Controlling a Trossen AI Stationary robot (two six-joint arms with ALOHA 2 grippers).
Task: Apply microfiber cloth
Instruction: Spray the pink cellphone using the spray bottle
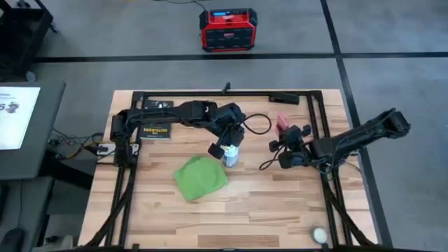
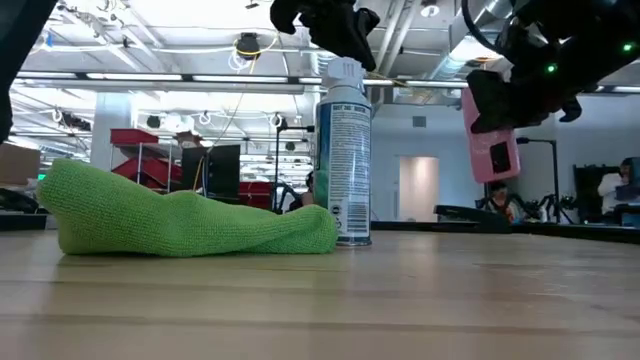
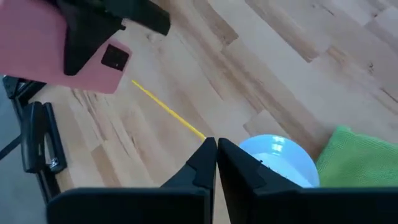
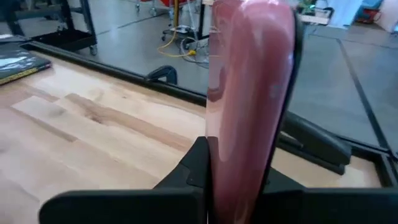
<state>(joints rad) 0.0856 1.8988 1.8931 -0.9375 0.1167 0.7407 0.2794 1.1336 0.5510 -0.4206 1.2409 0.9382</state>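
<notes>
High view: the left tool [image 1: 218,150], fingers pressed together and empty, hovers over the spray can [image 1: 230,155], while the right tool [image 1: 288,140] grips the pink phone [image 1: 282,123]. The microfiber cloth [image 1: 200,177] lies untouched on the desk [image 1: 280,203], and the next move is likely for the left tool to open and reach down for the can.

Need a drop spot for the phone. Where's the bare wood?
Free: wood between spray can and right gripper, and the near strip below the microfiber cloth toward the white ball. Crowded: left gripper over the can, cloth touching it, black book behind.
</notes>
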